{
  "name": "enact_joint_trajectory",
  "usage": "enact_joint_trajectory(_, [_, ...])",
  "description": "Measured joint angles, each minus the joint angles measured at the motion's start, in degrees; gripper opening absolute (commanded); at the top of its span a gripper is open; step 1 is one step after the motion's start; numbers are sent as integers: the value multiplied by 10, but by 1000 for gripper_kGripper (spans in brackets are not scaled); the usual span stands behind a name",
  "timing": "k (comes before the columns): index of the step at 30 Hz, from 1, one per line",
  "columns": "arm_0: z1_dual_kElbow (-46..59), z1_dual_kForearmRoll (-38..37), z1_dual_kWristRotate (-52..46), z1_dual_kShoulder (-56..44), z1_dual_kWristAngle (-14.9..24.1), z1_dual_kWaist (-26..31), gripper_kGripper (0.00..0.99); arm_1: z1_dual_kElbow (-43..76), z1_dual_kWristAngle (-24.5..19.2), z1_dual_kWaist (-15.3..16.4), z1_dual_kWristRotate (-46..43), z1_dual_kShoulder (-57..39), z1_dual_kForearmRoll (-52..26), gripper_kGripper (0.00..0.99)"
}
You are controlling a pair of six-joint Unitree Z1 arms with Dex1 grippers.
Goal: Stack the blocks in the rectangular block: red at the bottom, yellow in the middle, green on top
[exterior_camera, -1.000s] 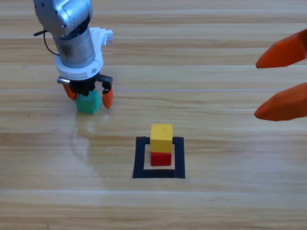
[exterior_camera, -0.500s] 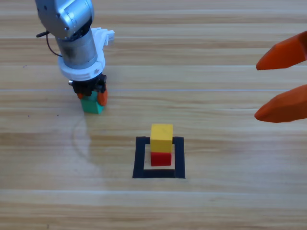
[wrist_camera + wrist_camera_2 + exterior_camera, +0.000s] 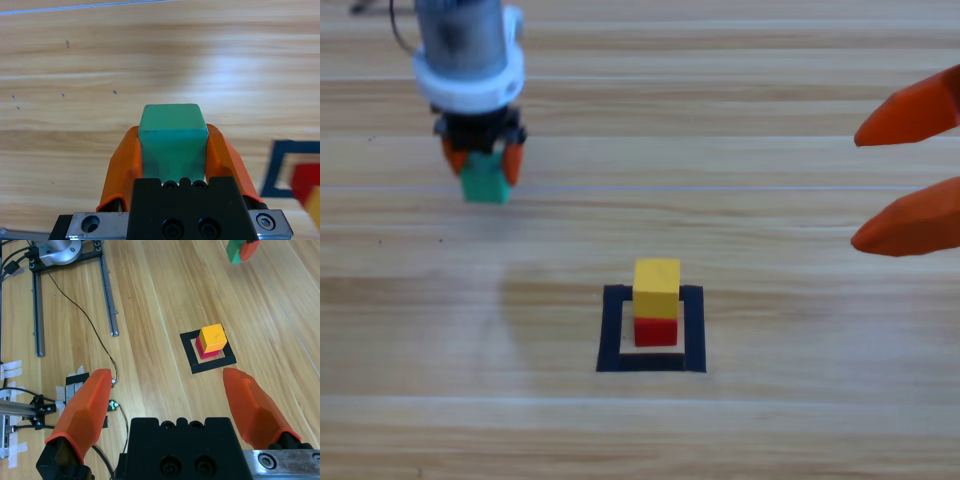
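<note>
1. Overhead: left gripper (image 3: 478, 160) pinches green (image 3: 484, 185), probably clear of the surface (image 3: 790, 430). Yellow (image 3: 657, 287) on red (image 3: 656, 330) sits inside the rectangular block (image 3: 611, 330), toward picture lower-right of the gripper. Right gripper (image 3: 908, 162) waits spread at the right edge.
2. Left wrist: jaws clamp green's two sides; tape corner at right edge.
3. Right wrist: own jaws wide apart; stack ahead, green farther off.

The left arm (image 3: 467, 40), upper left in the high view, is a grey metal cylinder with a thin black cable beside it. Its gripper (image 3: 172, 150) has two orange jaws on a black body with round screw heads. The right gripper (image 3: 175, 410) looks alike: tapered orange jaws, black body.
</note>
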Motion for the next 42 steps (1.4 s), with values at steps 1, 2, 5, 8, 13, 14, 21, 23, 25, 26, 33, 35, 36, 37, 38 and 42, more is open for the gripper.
enact_joint_trajectory(1, [-20, 16, -12, 0, 0, -7, 0, 0, 0, 0, 0, 0, 0, 980])
enact_joint_trajectory(2, [-41, 30, -33, -4, 0, -22, 0, 0, 0, 0, 0, 0, 0, 980])
enact_joint_trajectory(5, [-47, 47, -79, -6, -2, -69, 0, 0, 0, 0, 0, 0, 0, 980])
enact_joint_trajectory(8, [-46, 50, -106, -6, -10, -111, 0, 0, 0, 0, 0, 0, 0, 980])
enact_joint_trajectory(13, [-46, 50, -126, -13, -21, -156, 0, 0, 0, 0, 0, 0, 0, 980])
enact_joint_trajectory(14, [-46, 50, -128, -16, -22, -161, 0, 0, 0, 0, 0, 0, 0, 980])
enact_joint_trajectory(21, [-46, 50, -143, -30, -25, -180, 0, 0, 0, 0, 0, 0, 0, 980])
enact_joint_trajectory(23, [-46, 50, -147, -31, -29, -181, 0, 0, 0, 0, 0, 0, 0, 980])
enact_joint_trajectory(25, [-46, 50, -148, -31, -31, -181, 0, 0, 0, 0, 0, 0, 0, 980])
enact_joint_trajectory(26, [-46, 50, -150, -31, -31, -181, 0, 0, 0, 0, 0, 0, 0, 980])
enact_joint_trajectory(33, [-46, 50, -191, -31, -39, -182, 0, 0, 0, 0, 0, 0, 0, 980])
enact_joint_trajectory(35, [-47, 50, -206, -31, -39, -184, 0, 0, 0, 0, 0, 0, 0, 980])
enact_joint_trajectory(36, [-47, 50, -211, -31, -40, -185, 0, 0, 0, 0, 0, 0, 0, 980])
enact_joint_trajectory(37, [-47, 50, -212, -31, -42, -186, 0, 0, 0, 0, 0, 0, 0, 980])
enact_joint_trajectory(38, [-48, 50, -215, -31, -43, -188, 0, 0, 0, 0, 0, 0, 0, 980])
enact_joint_trajectory(42, [-62, 50, -219, -31, -44, -198, 0, 0, 0, 0, 0, 0, 0, 980])
